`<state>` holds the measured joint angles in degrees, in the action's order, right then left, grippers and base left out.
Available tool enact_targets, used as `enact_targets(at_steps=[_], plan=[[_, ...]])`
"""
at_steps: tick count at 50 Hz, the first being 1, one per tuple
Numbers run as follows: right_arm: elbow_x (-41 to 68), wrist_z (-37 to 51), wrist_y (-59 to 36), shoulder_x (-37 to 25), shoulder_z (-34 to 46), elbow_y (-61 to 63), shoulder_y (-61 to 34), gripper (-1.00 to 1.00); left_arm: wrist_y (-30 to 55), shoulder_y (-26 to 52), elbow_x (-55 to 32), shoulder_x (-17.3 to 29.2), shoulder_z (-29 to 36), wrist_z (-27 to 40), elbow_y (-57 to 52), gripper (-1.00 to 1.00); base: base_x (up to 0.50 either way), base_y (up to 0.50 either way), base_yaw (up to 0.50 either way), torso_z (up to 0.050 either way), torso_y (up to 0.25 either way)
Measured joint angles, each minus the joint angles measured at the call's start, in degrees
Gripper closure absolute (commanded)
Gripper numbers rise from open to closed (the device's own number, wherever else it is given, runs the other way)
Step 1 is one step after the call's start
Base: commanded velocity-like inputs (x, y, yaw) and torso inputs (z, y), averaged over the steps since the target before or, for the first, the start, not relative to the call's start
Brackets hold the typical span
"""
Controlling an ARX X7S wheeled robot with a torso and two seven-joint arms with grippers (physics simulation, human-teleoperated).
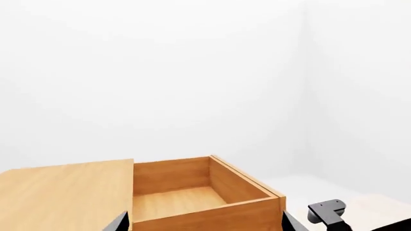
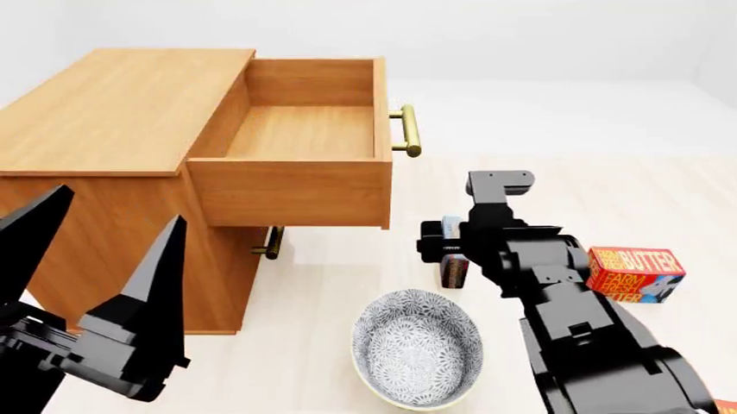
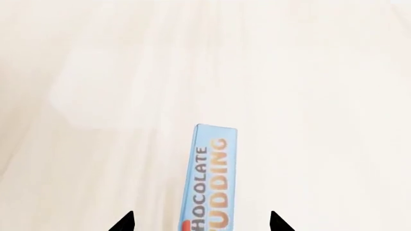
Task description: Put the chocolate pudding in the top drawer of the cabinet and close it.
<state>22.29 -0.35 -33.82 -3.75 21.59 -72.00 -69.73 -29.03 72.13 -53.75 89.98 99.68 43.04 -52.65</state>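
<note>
Flanking the chocolate pudding (image 3: 212,178), right jaws stand apart, bowl (image 2: 416,348) and butter box (image 2: 633,273) nearby.

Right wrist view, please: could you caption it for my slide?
Open right gripper poised over the chocolate pudding box lying on the pale floor.

left gripper (image 2: 98,259): matte black, long pointed wedge fingers | right arm (image 2: 576,319): glossy black blocky links, knurled round knob

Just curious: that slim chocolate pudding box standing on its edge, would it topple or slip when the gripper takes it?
Probably tippy: the pudding box stands on a narrow edge, so a nudge could topple it. Its flat faces look stiff, likely suiting a squeeze from the right gripper. It looks light for its size.
</note>
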Motion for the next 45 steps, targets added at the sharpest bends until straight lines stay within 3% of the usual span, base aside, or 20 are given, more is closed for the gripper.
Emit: enact_targets(at_steps=[45], plan=[[-16.31, -4.17, -1.66, 2.05, -15.62, -2.94, 2.36, -1.00, -4.03, -3.04, 2.98, 0.00, 2.22, -0.98, 2.43, -1.00, 0.00, 0.00, 0.00, 0.000, 0.000]])
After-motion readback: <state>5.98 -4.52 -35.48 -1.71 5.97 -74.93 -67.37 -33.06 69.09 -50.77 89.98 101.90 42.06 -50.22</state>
